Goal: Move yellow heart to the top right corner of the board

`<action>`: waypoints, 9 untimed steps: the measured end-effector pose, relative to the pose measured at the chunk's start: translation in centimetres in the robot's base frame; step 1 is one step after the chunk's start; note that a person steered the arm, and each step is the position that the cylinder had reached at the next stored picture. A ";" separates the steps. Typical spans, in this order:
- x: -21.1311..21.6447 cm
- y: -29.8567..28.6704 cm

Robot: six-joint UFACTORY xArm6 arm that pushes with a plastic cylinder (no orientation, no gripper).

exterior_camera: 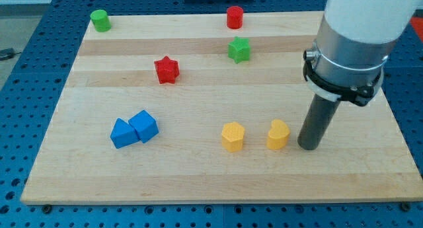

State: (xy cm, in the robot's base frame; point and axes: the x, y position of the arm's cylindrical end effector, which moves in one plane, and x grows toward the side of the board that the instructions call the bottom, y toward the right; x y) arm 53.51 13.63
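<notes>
The yellow heart [278, 135] stands on the wooden board [218, 182] at the lower right of the middle. My tip [308, 147] rests on the board just to the right of the heart, a small gap apart from it. The dark rod rises from there to the white arm at the view's top right. A yellow hexagon block [232, 136] stands a little to the left of the heart.
Two blue blocks [134, 129] touch each other at the lower left. A red star [167, 70] and a green star [239, 49] sit in the upper middle. A red cylinder [234, 17] and a green cylinder [100, 20] stand at the top edge.
</notes>
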 end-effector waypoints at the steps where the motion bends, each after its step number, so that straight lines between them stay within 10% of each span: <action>1: 3.0 -1.6; 9: -10.7 -6.6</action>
State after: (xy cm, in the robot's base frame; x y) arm 42.81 7.00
